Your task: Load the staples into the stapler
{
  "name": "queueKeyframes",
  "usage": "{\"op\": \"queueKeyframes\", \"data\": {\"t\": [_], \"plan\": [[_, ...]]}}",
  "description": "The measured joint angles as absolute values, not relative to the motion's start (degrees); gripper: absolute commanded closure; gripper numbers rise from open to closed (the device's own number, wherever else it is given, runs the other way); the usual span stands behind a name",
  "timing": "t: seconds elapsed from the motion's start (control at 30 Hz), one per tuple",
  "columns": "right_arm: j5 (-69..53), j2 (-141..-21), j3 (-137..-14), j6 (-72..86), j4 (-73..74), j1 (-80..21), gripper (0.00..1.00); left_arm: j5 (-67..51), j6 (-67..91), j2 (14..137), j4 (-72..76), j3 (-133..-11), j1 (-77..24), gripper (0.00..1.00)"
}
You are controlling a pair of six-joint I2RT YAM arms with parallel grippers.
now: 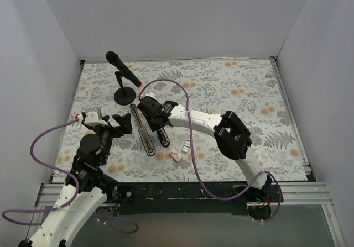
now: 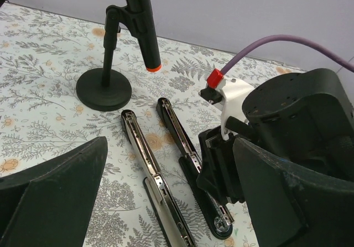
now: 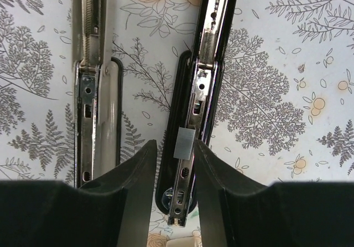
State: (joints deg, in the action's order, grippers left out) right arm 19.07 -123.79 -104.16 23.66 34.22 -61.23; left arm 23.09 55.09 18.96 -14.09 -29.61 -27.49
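The right fingers [image 3: 138, 203] are standing partly apart and pointing down at the counter [image 1: 232, 103]. The small silvery staple block [image 3: 184, 143] is sitting between their tips, against one finger and showing a gap to the other. It is lying over the rail of the black stapler.

Two staplers are lying opened on the counter's middle left, one silver and one black, side by side. Their long axes are running from far left to near right. A small pale box [image 1: 176, 155] is sitting just near of them.

The right arm is reaching in from the near right, bent at the elbow. The left fingers [image 2: 55, 197] are spread wide, holding nothing and hovering just left of the staplers. A microphone [image 1: 123, 70] is standing on a round stand beyond.

A leaf-and-flower cloth is covering the counter, and plain white walls are closing in three sides.
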Motion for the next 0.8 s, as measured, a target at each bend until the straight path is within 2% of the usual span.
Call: {"op": "queueKeyframes", "data": {"t": [0.8], "plan": [[18.7, -125.7, -104.2, 23.6, 35.1, -60.9, 0.61, 23.0, 55.1, 18.9, -14.1, -29.6, -27.4, 0.02]]}}
